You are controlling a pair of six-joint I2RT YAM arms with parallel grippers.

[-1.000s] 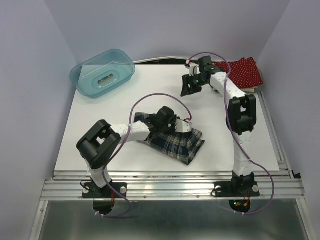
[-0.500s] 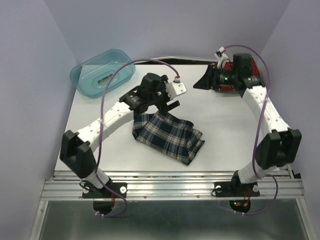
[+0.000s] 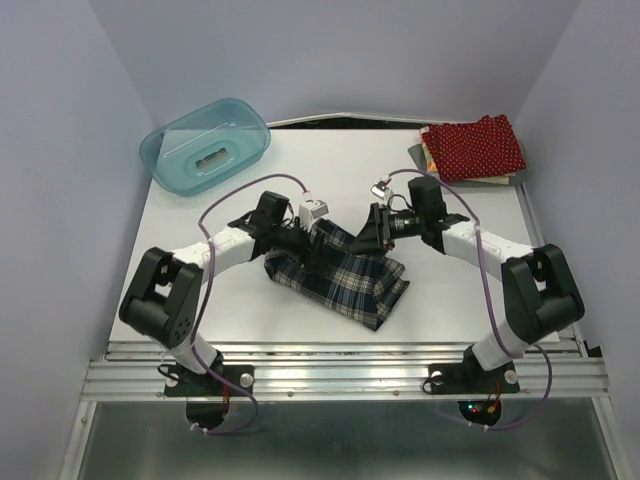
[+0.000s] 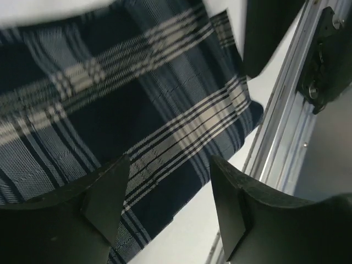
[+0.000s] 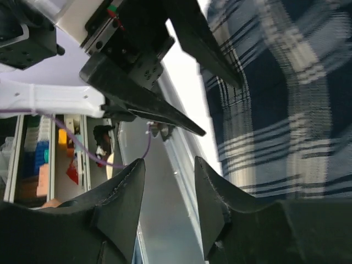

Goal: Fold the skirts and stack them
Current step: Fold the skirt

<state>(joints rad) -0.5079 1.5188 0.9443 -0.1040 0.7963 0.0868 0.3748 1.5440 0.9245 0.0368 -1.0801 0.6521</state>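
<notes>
The left gripper (image 4: pixel 169 165) stands with its dark jaws well apart and nothing between them. Through the gap its wrist view shows plaid cloth and some white table lying below. The right gripper (image 5: pixel 169 162) is also parted, somewhat narrower, and empty, with plaid cloth to the right of its fingers. In the top view both tools meet well above the upper edge of the folded navy, green and white plaid skirt (image 3: pixel 345 280), very near each other. Neither fingertip touches the cloth.

The plaid skirt lies at the centre of the white table (image 3: pixel 450 290) as a rough slanted rectangle, its lower corner pointing to the lower right. The folded dark red skirt with tiny white dots (image 3: pixel 478 148) sits at the upper right corner of the table. A paler edge shows under it, too small to identify. The translucent teal plastic bin (image 3: pixel 165 170) is at the upper left, well apart from everything.

I judge the plaid skirt is folded but not yet stacked. The risks from here:
- With the two grippers this close, a small sideways move could knock one into the other.
- A shallow pinch might catch only the top layer, so lifting would peel the fold open.
- If the arms rise unevenly, the cloth could sag and land crooked on the red skirt.
</notes>
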